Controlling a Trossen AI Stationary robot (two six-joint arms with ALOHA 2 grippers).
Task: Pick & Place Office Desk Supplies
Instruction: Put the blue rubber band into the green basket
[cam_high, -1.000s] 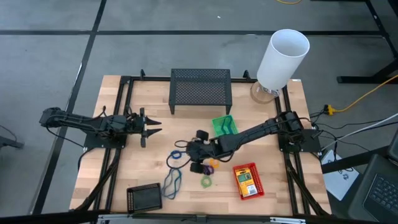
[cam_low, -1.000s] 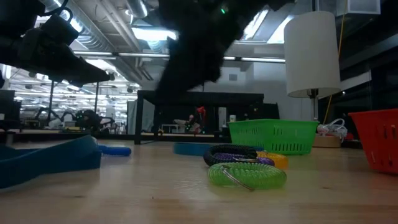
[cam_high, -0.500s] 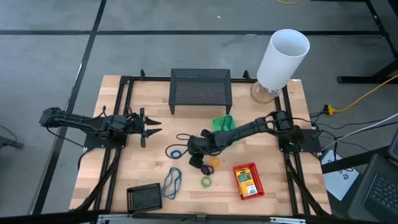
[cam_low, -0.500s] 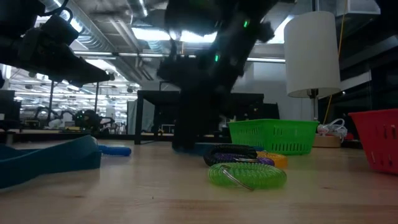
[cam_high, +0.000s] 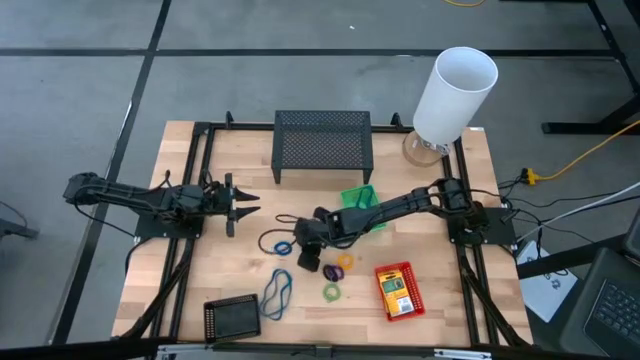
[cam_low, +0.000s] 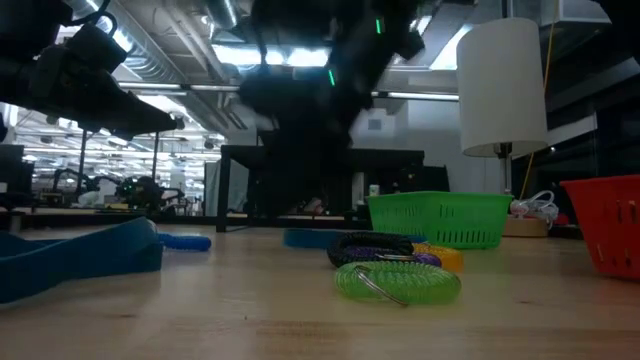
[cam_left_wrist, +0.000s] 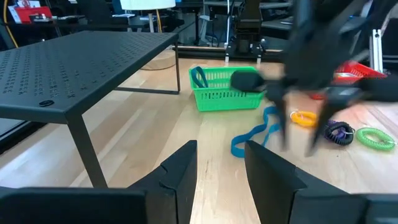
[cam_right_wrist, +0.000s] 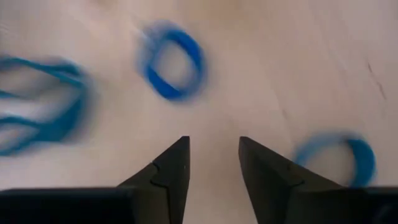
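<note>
**Right arm hunting for a ring, nothing held**

Step, as I judge it: approach before a pick. Right end effector (cam_high: 305, 258) hangs low over the counter (cam_high: 420, 210) near centre, jaws parted, empty; wrist view shows bare wood between them, a blue ring (cam_right_wrist: 172, 61) just ahead. Next move calls for centring on one ring, then dropping and closing. Green basket (cam_high: 361, 202) sits beside the arm. Right arm stretched long, wrist angled down. Left end effector (cam_high: 243, 204) waits at left, jaws apart, empty.
</note>
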